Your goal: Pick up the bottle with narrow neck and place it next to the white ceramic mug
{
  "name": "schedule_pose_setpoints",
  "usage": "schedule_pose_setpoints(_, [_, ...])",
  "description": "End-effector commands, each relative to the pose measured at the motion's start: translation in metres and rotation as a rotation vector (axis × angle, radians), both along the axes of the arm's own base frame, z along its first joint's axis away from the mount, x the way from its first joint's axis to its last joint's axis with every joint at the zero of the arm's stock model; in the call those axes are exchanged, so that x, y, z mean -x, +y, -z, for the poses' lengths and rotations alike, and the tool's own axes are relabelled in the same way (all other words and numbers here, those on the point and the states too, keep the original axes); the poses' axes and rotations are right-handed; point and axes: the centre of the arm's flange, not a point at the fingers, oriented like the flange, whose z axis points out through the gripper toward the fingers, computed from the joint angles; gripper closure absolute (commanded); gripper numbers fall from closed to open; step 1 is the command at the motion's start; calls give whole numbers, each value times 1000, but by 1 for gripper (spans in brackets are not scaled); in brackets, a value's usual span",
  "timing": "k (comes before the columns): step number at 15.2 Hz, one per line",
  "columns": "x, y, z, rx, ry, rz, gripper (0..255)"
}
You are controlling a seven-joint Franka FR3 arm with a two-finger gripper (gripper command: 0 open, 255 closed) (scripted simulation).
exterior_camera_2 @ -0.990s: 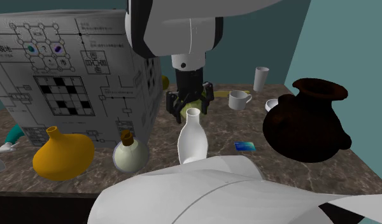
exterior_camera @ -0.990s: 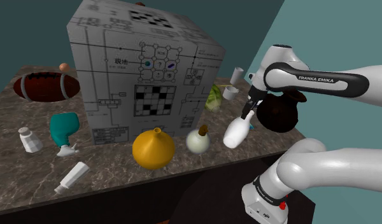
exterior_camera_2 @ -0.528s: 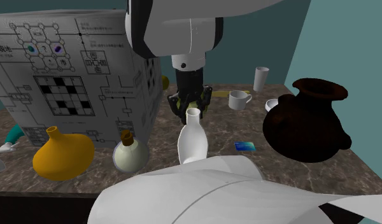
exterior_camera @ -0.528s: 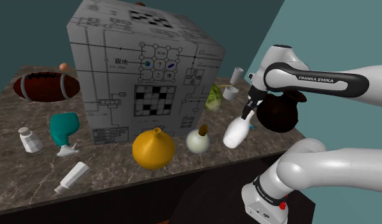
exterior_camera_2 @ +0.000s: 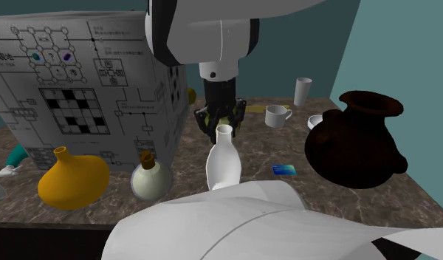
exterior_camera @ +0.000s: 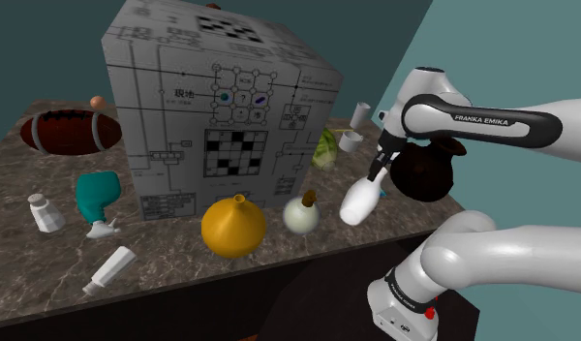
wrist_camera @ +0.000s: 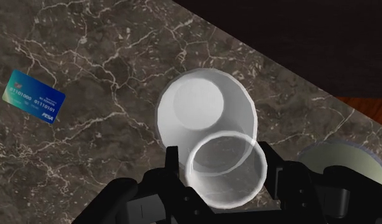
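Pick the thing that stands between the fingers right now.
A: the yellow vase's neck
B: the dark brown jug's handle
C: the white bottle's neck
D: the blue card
C: in the wrist view the fingers sit on either side of the open neck of the white bottle, clasping it.

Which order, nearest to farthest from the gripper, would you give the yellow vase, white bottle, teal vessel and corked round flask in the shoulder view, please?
1. white bottle: at the gripper, its neck between the fingers.
2. corked round flask: next toward the view's left.
3. yellow vase: further left again.
4. teal vessel: far left, clearly the farthest.
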Motion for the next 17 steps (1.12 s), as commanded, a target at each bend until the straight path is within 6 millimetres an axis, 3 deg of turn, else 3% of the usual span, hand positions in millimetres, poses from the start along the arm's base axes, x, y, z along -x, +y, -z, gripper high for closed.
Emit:
schedule_pose_setpoints(1, [0, 0, -8, 0, 0, 0, 255])
schedule_pose_setpoints(17, [0, 0, -93, 0, 0, 0, 255])
